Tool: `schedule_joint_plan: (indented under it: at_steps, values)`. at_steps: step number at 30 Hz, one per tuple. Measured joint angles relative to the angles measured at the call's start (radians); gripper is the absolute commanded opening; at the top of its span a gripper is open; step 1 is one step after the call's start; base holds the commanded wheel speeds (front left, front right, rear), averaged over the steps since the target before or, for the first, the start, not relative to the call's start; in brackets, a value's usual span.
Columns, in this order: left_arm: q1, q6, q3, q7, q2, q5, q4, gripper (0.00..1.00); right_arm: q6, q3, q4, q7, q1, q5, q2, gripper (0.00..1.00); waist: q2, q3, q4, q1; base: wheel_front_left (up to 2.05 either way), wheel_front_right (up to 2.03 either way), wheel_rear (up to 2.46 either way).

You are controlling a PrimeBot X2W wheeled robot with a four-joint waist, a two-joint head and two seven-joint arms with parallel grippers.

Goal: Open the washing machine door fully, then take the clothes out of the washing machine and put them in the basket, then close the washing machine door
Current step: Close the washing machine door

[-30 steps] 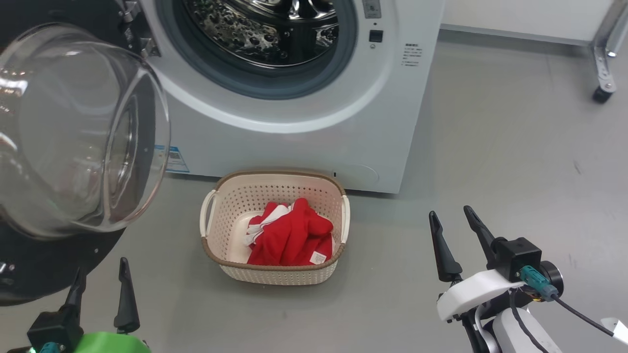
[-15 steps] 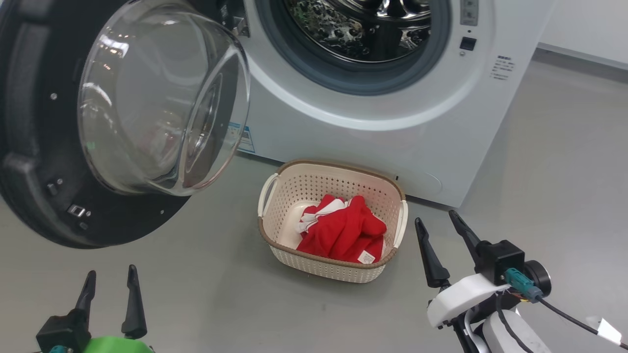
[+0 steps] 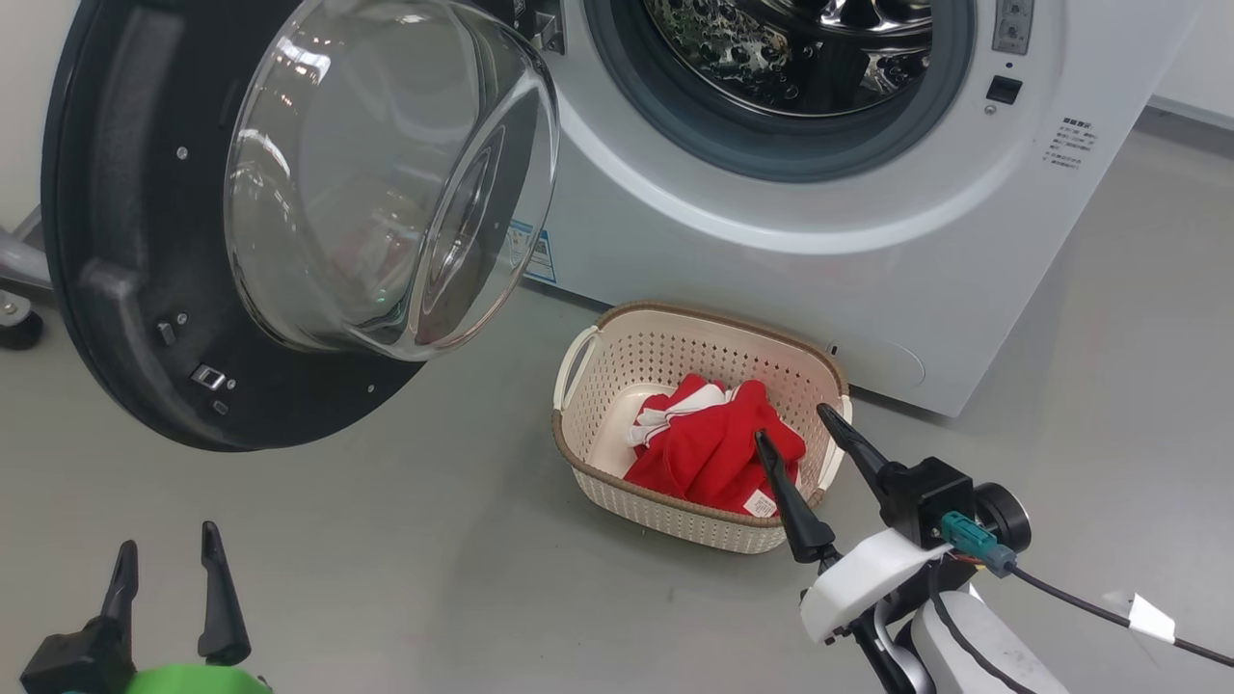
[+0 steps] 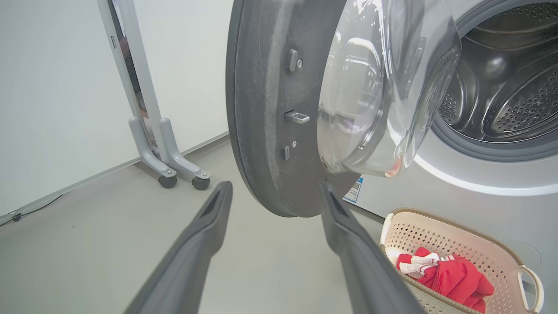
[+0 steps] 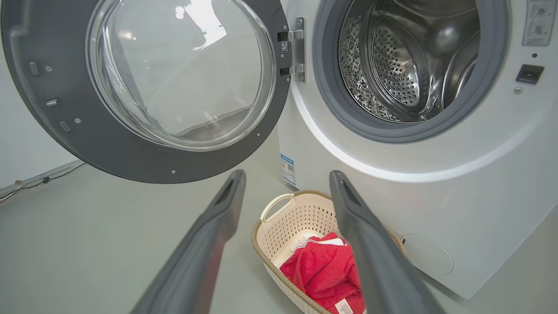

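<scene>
The red clothes [image 3: 709, 453] lay heaped in the cream basket [image 3: 675, 313] on the floor [image 3: 434, 578] just before the washing machine [image 3: 771, 280], its door [image 3: 116, 289] swung wide, while the left gripper [image 3: 166, 536] and right gripper [image 3: 792, 422] stood fully spread, holding nothing.

A pale grey metal frame [image 4: 150, 139] stands on small black caster wheels [image 4: 167, 182] on the smooth grey floor [image 4: 87, 244], beside a plain white wall [image 4: 56, 87]. A thin dark cable [image 4: 16, 216] runs along the wall's foot.
</scene>
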Motion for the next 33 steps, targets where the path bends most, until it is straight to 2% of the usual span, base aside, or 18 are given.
schedule_joint_plan:
  at_steps: [16, 17, 18, 19, 20, 23, 33]
  values:
    - [0.019, 0.012, 0.007, 0.0, 0.0, -0.034, -0.009, 1.0, 0.0, 0.029, 0.026, 0.0, -0.025, 0.01, -0.001, 1.0, 0.0, 0.002, 0.005, 0.0, 0.0, 0.0, 0.0]
    - [0.019, 0.012, 0.007, 0.0, 0.0, -0.034, -0.009, 0.56, -0.001, 0.029, 0.027, 0.0, -0.025, 0.015, -0.001, 1.0, 0.0, 0.002, 0.005, 0.0, 0.0, 0.0, 0.0]
    - [0.019, 0.012, 0.007, 0.0, 0.0, -0.034, -0.009, 0.35, -0.001, 0.029, 0.029, 0.0, -0.025, 0.017, -0.001, 1.0, 0.0, 0.001, 0.005, 0.0, 0.0, 0.0, 0.0]
    - [0.019, 0.012, 0.007, 0.0, 0.0, -0.034, -0.009, 0.03, -0.001, 0.029, 0.031, 0.0, -0.025, 0.021, -0.001, 1.0, 0.0, 0.001, 0.004, 0.0, 0.0, 0.0, 0.0]
    - [0.019, 0.011, 0.007, 0.0, 0.0, -0.035, -0.009, 0.0, -0.001, 0.029, 0.033, 0.0, -0.026, 0.021, -0.001, 1.0, 0.0, 0.001, 0.004, 0.0, 0.0, 0.0, 0.0]
    - [0.019, 0.002, 0.007, 0.0, 0.0, -0.067, -0.013, 0.0, -0.001, 0.03, 0.035, 0.0, -0.026, 0.022, -0.001, 1.0, 0.0, -0.001, 0.003, 0.0, 0.0, 0.0, 0.0]
    - [0.017, -0.06, 0.014, 0.0, 0.0, -0.289, -0.025, 0.0, -0.01, 0.031, 0.042, 0.0, -0.029, 0.038, -0.001, 1.0, 0.0, -0.005, 0.001, 0.0, 0.0, 0.0, 0.0]
